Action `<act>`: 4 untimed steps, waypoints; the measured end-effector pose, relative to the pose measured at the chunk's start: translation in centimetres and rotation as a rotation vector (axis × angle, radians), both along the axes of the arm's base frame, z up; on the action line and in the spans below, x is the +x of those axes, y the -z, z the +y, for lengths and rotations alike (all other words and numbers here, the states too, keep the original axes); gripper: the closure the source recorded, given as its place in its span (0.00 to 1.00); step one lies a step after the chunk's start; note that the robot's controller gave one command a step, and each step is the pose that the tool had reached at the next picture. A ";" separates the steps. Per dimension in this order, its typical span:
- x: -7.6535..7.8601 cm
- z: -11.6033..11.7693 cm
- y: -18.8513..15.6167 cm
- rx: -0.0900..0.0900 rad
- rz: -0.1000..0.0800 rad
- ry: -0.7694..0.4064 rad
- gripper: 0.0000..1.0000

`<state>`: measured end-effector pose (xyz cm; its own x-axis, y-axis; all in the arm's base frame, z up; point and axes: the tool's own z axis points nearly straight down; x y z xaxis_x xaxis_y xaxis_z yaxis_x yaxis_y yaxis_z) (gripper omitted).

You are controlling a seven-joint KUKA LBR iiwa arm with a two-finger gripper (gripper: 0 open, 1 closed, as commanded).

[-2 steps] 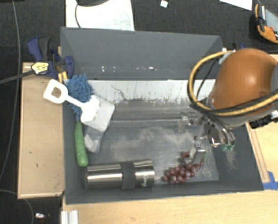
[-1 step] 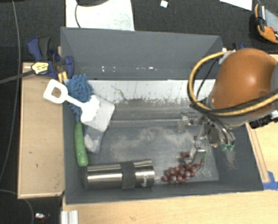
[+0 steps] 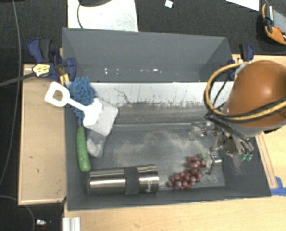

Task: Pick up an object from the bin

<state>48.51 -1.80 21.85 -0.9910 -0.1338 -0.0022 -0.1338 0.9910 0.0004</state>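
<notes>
Gripper (image 3: 214, 158) station: low in the right part of the bin (image 3: 143, 57), just beside the upper right edge of a bunch of dark red grapes (image 3: 185, 175). The bunch lies flat on the bin floor near the front wall, right of centre. Contact between tool and bunch cannot be confirmed. Nothing is seen clamped in the claw, and how far it stands open cannot be told, because the wrist hardware, the orange cover (image 3: 258, 93) and its looped cables (image 3: 214, 88) mask it from above.

Judgement: the bunch is the item nearest the tool and therefore the most probable pick. No item is lifted, so the task appears to be at the approach stage.

Clearance: a steel tumbler (image 3: 123, 181) with a black band lies on its side along the front wall, just left of the bunch. It may roll if nudged. A green cucumber-shaped piece (image 3: 82, 153) lies along the left wall. A white scoop (image 3: 87, 110) rests across the left rim, beside a blue tufted piece (image 3: 81, 91). All three left-side items are well apart from the tool.

Handling note: the bunch is a loose, lumpy cluster, so a grip at its edge may catch only a few berries.
</notes>
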 end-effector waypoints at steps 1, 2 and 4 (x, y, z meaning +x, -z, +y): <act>-0.7 -1.1 3.7 0.000 0.000 -0.026 0.00; -0.6 1.1 8.2 0.001 -0.006 -0.133 0.00; 0.0 2.4 12.0 -0.001 -0.009 -0.109 1.00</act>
<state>48.50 0.64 9.83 -0.9706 -0.2405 -0.0107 -0.2405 0.9707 -0.0019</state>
